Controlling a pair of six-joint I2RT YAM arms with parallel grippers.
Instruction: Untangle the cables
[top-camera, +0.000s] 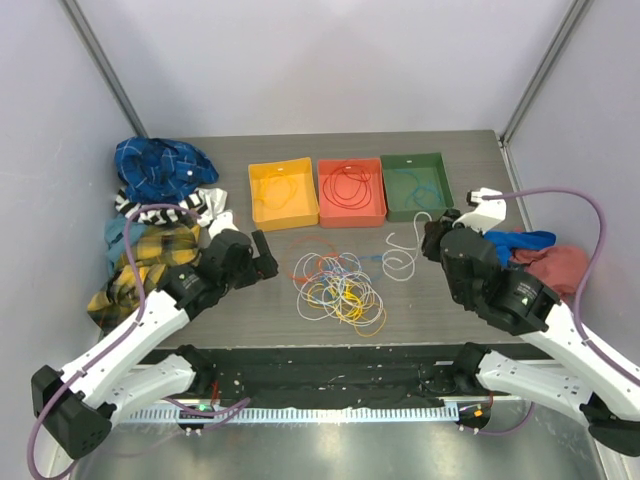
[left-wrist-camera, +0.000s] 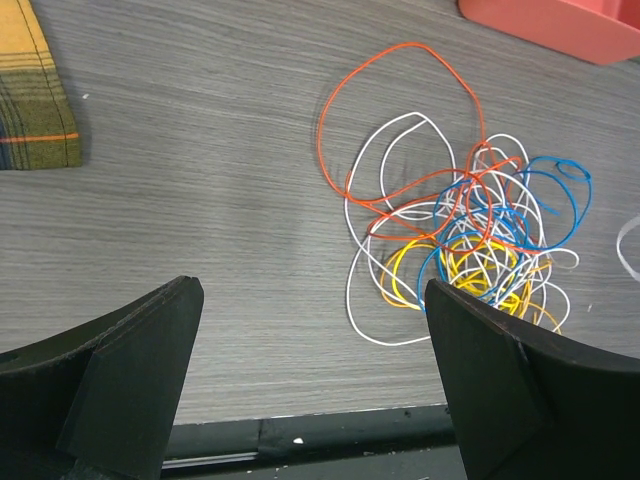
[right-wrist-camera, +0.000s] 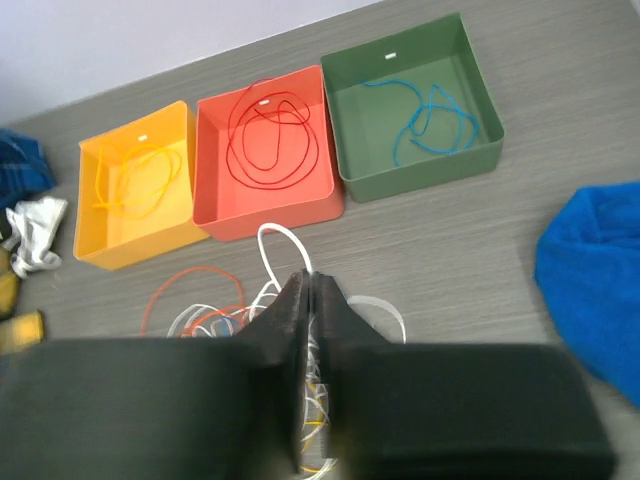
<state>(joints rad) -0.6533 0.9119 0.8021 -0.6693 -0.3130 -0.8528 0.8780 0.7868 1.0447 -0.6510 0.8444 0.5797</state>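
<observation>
Cables (top-camera: 338, 290): one tangle of white, yellow, orange, red and blue loops, mid-table, in front of the trays. Left gripper (top-camera: 262, 255): jaws spread wide, just left of the tangle and apart from it. Right gripper (right-wrist-camera: 308, 300): fingers pressed together right of the tangle, a white loop (right-wrist-camera: 283, 243) at their tips; whether it is pinched cannot be told. Yellow tray (right-wrist-camera: 130, 250), red tray (right-wrist-camera: 270, 218) and green tray (right-wrist-camera: 420, 180): side by side, holding a yellow, a red and a blue cable. Table (top-camera: 420, 320): grey wood-grain, pale walls around. Cloths (top-camera: 160, 215): heaped at both ends. Tray labels: small, white, unreadable.
</observation>
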